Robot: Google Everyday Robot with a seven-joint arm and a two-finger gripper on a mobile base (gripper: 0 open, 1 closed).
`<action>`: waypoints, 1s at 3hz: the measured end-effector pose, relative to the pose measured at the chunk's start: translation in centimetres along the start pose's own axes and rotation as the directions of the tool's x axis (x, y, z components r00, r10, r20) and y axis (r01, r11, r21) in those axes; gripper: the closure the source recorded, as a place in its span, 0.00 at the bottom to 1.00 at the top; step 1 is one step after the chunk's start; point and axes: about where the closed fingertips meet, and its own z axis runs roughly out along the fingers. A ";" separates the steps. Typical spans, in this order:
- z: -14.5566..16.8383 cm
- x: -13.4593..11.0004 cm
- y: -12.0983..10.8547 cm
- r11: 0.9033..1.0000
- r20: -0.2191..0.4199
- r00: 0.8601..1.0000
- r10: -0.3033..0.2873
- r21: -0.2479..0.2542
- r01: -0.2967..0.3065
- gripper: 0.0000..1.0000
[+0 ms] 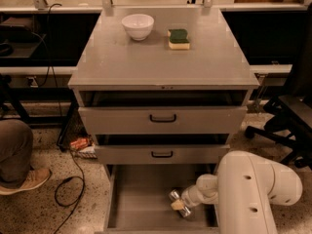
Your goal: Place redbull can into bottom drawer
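The bottom drawer (139, 201) is pulled open under the two upper drawers and shows a plain grey floor. The redbull can (173, 195), small and silver, lies tilted low over the right part of that floor. My gripper (178, 204) reaches in from the right and is opening at the can's middle, with a yellowish fingertip (176, 205) over it. The white arm (253, 191) fills the lower right and hides the drawer's right wall.
A white bowl (138, 26) and a green-and-yellow sponge (178, 38) sit on the cabinet top. The two upper drawers (162, 118) stand slightly open. A person's leg and shoe (19, 167) are at the left, with a black cable (73, 184) on the floor. A chair (287, 121) stands at the right.
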 end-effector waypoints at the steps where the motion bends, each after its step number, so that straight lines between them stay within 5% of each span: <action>1: -0.5 -0.4 0.0 1.000 0.014 1.000 -0.004 -0.002 0.004 0.00; 3: -5.2 -2.0 -0.3 0.993 0.211 0.977 0.030 -0.121 -0.004 0.00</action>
